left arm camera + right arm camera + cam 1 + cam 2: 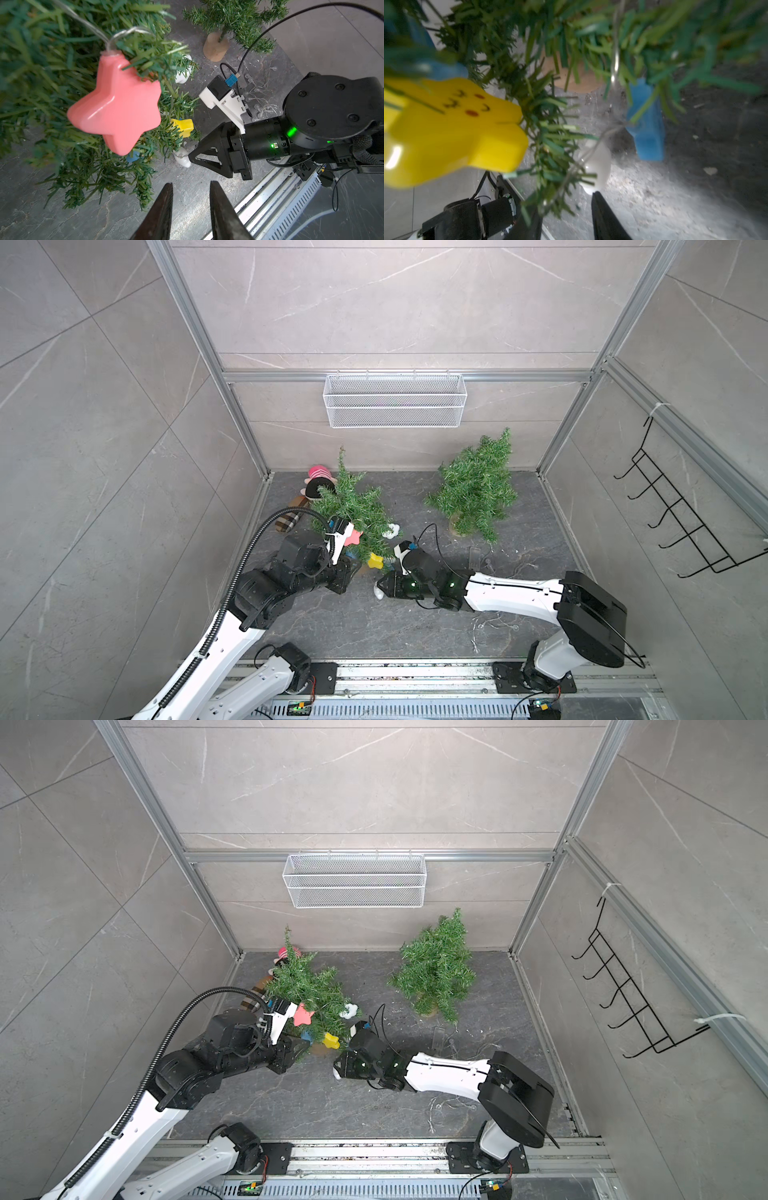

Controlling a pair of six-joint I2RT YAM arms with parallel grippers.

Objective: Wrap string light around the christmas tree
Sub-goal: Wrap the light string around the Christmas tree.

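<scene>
The christmas tree (353, 506) (303, 986) stands at the back left. The string light runs through it as a clear wire with a pink star (118, 108), a yellow star (446, 128), a blue one (645, 124) and a white one (390, 530). Another white light (182, 159) of the string light lies on the floor by the trunk. My left gripper (191, 184) is open and holds nothing, raised beside the tree's left. My right gripper (564, 201) (380, 585) is open at that floor light. The wire and a branch tip hang across its gap.
A second, bare tree (473, 485) stands at the back right. A plush doll (318, 483) lies behind the left tree. More clear wire with small bulbs (261, 104) lies on the floor under the right arm. A wire basket (395, 400) and a hook rack (681, 510) hang on the walls.
</scene>
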